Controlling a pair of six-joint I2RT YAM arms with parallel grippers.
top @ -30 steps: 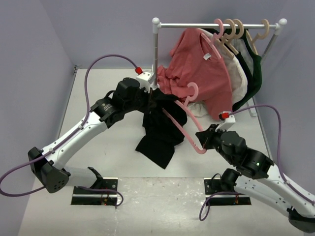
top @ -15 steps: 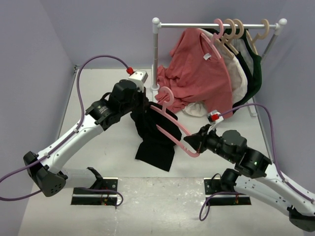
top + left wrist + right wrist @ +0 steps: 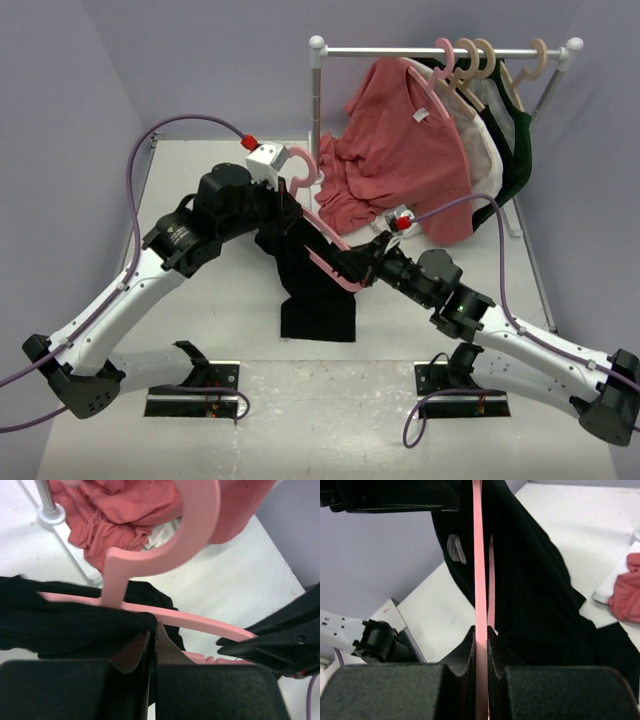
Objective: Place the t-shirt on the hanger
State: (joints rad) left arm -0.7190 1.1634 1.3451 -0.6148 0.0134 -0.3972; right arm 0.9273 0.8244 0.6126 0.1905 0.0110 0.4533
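Observation:
The black t-shirt [image 3: 316,290] hangs from my left gripper [image 3: 283,214], which is shut on its upper edge. The pink hanger [image 3: 322,255] runs slanted through the shirt's top, its hook [image 3: 303,170] up beside the left wrist. My right gripper [image 3: 358,270] is shut on the hanger's lower right end. In the left wrist view the hook [image 3: 200,530] arches above black cloth [image 3: 65,625] pinched at my gripper [image 3: 152,636]. In the right wrist view my gripper [image 3: 481,632] clamps the pink bar [image 3: 479,555]; the shirt [image 3: 530,580] drapes alongside it.
A white clothes rail [image 3: 440,50] stands at the back right with a salmon-red shirt [image 3: 410,150] on a pink hanger, beige hangers [image 3: 485,60] and a dark green garment [image 3: 518,150]. Its post [image 3: 317,100] stands just behind the hanger hook.
Both grippers have moved left. The hanger has slid left and further into the shirt, its hook now beside the left wrist. The shirt hangs straighter.

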